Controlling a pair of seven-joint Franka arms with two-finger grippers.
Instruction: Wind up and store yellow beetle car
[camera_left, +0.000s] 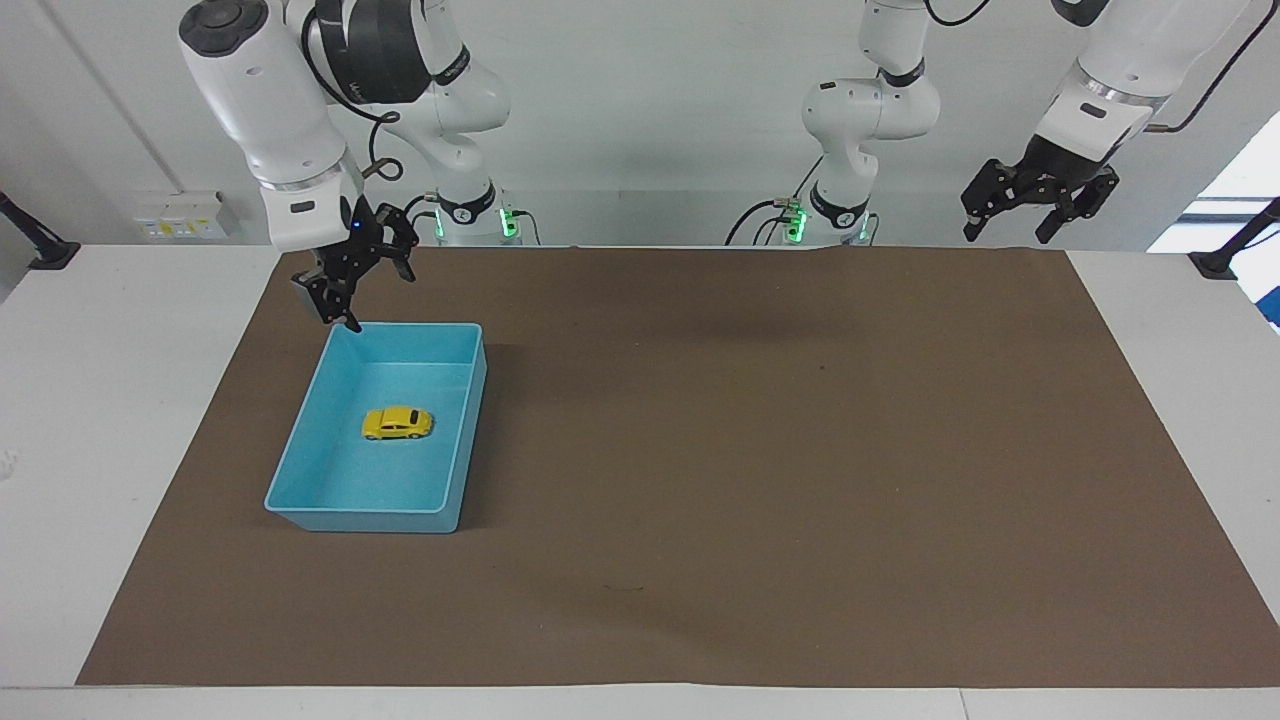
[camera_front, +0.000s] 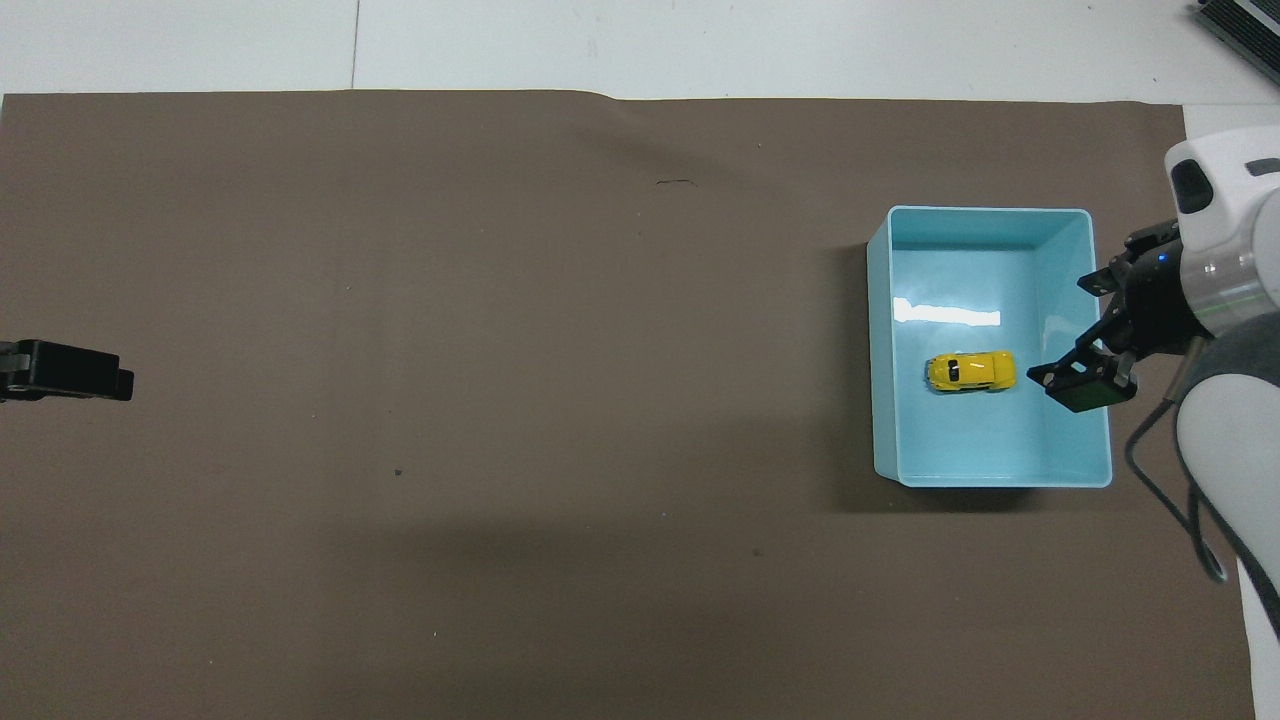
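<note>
The right claw (camera_left: 368, 287) hangs in the air above the light-blue bin (camera_left: 455, 440), its fingers spread apart and holding nothing; in the overhead view the same claw (camera_front: 1085, 335) covers the bin's (camera_front: 1002, 478) wall on the right arm's end of the tabletop. The left claw (camera_left: 1005, 232) waits raised above the edge of the brown mat (camera_left: 760, 450) at the left arm's end, well apart from the bin, its fingers likewise apart and empty; in the overhead view only its dark tip (camera_front: 70, 370) shows at the frame's edge. The yellow beetle car (camera_left: 397, 423) sits on its wheels on the bin's floor, about in the middle, touching none of the walls and clear of both claws; from overhead the car (camera_front: 971, 371) lies lengthwise across the bin. The bin itself rests on the mat toward the right arm's end, and the mat covers most of the white tabletop (camera_left: 110, 400).
</note>
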